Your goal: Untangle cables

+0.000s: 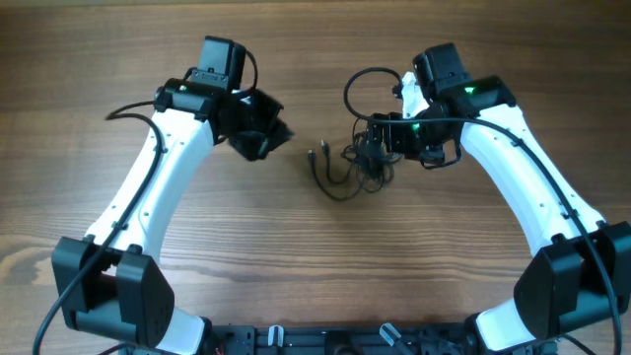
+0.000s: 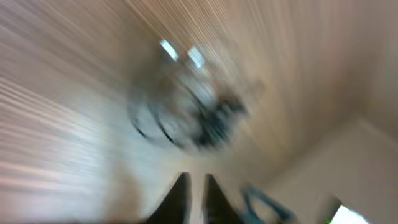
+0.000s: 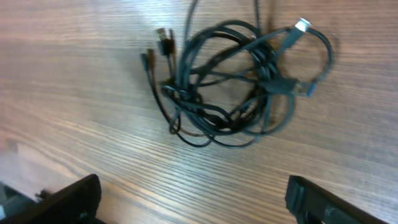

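Right claw [image 3: 196, 198] stands wide over the desk [image 3: 74, 93], gripping nothing. Left claw [image 2: 196, 200], seen blurred, has its prongs narrow, a thin slit between them and nothing in it. The cables [image 3: 230, 81] lie knotted on the desk, right of centre in the overhead view, partly under the right claw. In the right wrist view their long axis runs left to right, and the plug ends [image 3: 163, 42] lie at the upper left and upper right.

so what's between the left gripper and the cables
Only bare wooden table lies between the left gripper and the cables. The overhead view shows this plainly; the left wrist view is too blurred to add anything.
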Motion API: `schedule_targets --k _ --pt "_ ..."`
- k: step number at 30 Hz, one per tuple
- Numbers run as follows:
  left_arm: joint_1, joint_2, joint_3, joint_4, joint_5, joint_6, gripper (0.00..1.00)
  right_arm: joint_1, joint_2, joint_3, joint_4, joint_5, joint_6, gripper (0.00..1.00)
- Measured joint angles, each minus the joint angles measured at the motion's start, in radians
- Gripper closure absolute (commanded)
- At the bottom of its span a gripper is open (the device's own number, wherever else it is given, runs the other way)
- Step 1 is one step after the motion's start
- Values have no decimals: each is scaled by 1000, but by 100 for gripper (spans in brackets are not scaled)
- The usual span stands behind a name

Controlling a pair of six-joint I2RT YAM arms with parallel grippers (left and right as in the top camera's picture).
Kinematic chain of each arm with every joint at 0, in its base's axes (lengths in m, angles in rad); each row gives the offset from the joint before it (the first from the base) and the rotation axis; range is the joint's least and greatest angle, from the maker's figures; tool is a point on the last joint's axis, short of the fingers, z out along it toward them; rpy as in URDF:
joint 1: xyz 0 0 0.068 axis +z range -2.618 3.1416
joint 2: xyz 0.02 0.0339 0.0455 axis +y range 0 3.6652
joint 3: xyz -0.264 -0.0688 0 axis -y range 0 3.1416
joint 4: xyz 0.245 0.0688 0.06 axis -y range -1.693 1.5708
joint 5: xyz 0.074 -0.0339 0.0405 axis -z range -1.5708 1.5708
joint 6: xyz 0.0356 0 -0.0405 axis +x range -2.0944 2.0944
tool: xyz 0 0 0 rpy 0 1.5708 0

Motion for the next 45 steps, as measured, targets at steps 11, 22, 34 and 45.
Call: schedule_targets --k 11,22,34,45 --pt "0 0 0 -89 -303 16 33 94 23 -1 109 -20 -82 31" --pt "0 0 0 -112 -331 16 30 171 139 -2 140 156 -90 27" --pt "0 0 0 -112 -332 16 28 171 168 -3 150 203 -156 54" --pt "0 0 0 -112 -332 16 27 171 176 -4 150 203 -158 62"
